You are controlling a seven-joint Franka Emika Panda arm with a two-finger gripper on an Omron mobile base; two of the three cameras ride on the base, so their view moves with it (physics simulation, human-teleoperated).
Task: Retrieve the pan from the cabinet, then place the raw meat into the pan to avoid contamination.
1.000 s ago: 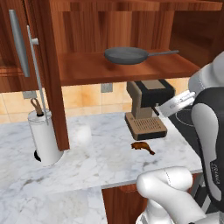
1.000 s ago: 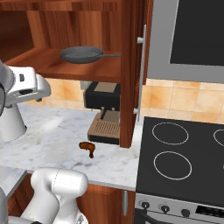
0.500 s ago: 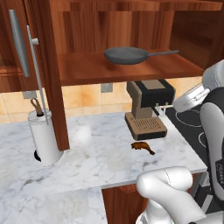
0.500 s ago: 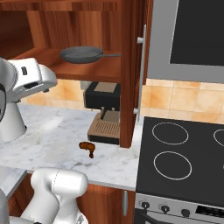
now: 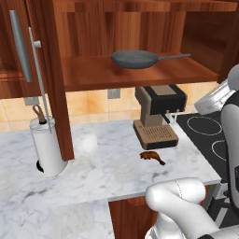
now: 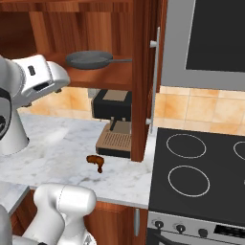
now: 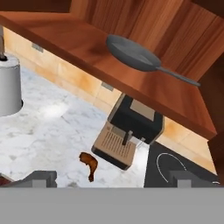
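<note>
- Desk [image 5: 107,172]: white marble w/ grey veins; black cooktop [image 6: 191,167] set in at its right end, tan tile backsplash [image 6: 201,107] behind.
- On desk: coffee machine [image 5: 156,116] under the cabinet shelf, white paper towel roll well to its left.
- Cabinet [image 5: 116,28] reddish-brown wood, doors open, silver bar handle [image 5: 21,46] on left door.
- Pan [image 5: 135,59] sits flat on cabinet shelf, handle pointing right, above coffee machine.
- Raw meat [image 5: 151,157] lies on desk just in front of coffee machine, near but not touching.
- Hand [image 7: 111,179]: fingers [image 7: 41,178] spread wide apart, nothing between them.
- In hand view, pan is up & far ahead of hand; meat low, between the two tips, apart from both.
</note>
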